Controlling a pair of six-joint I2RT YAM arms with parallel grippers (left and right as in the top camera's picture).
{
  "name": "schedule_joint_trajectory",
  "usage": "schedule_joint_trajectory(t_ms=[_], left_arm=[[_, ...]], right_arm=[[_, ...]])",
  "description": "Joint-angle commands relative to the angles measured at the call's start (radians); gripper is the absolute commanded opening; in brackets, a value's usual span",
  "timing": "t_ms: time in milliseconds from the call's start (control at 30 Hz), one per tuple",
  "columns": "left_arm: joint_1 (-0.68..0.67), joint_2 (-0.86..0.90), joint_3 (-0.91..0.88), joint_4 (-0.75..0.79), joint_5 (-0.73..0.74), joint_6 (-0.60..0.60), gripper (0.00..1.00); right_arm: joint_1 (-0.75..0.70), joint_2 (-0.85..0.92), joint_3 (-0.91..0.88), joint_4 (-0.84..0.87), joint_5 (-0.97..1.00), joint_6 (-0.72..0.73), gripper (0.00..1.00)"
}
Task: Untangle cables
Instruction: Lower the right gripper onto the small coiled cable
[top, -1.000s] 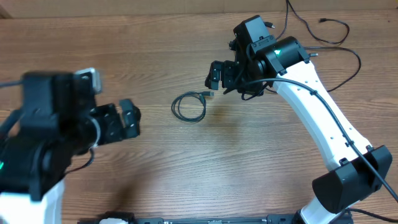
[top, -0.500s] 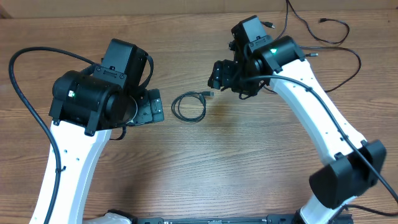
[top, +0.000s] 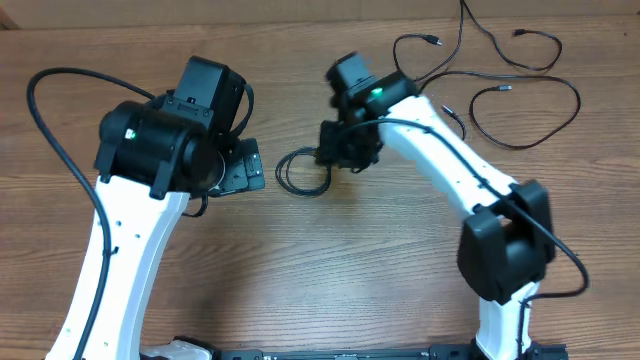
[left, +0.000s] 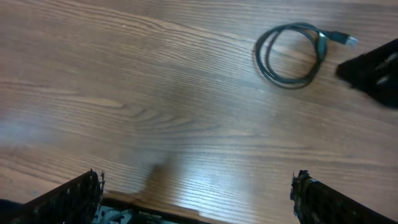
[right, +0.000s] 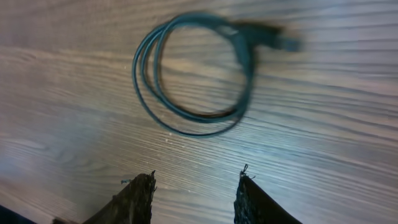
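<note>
- Cables: one coiled cable (top: 303, 192) lies flat on the wooden table (top: 350, 270), wound into a small ring of a couple of turns.
- Its plug (left: 346, 40) sticks out from the ring's top right edge in the left wrist view; in the right wrist view the plug (right: 281, 43) is blurred.
- More loose cables (top: 577, 98) sprawl in open curves well apart from the coiled cable, toward the far right corner of the table.
- The right gripper (top: 333, 150) hangs just beside the coiled cable, over the side where the plug is.
- From the right wrist, the coiled cable (right: 244, 62) lies ahead of the right gripper (right: 196, 180). The jaws stand at a middling gap with only bare wood between them, gripping nothing.
- The left gripper (top: 243, 168) sits on the opposite side of the coiled cable, high above the table and well away from it.
- From the left wrist, the left gripper (left: 196, 183) is spread wide and empty. The coiled cable (left: 321, 46) lies far ahead and to the right of it.
</note>
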Motion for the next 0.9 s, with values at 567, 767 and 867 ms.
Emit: schedule_joint_trajectory(t_ms=[567,767,867], left_arm=[[0.346,0.007,0.013,-0.003,-0.043,-0.072,0.99],[0.386,0.007,0.013,-0.003,-0.043,-0.050,1.00],[0.387,0.008,0.013,-0.003,-0.043,-0.046,1.00]], right_arm=[[0.174,0.149,-0.008,0.072,0.019,-0.296,0.59],[0.180,0.179,-0.011,0.103,0.082,-0.327,0.61],[0.180,0.181,-0.011,0.115,0.116,-0.327,0.61]])
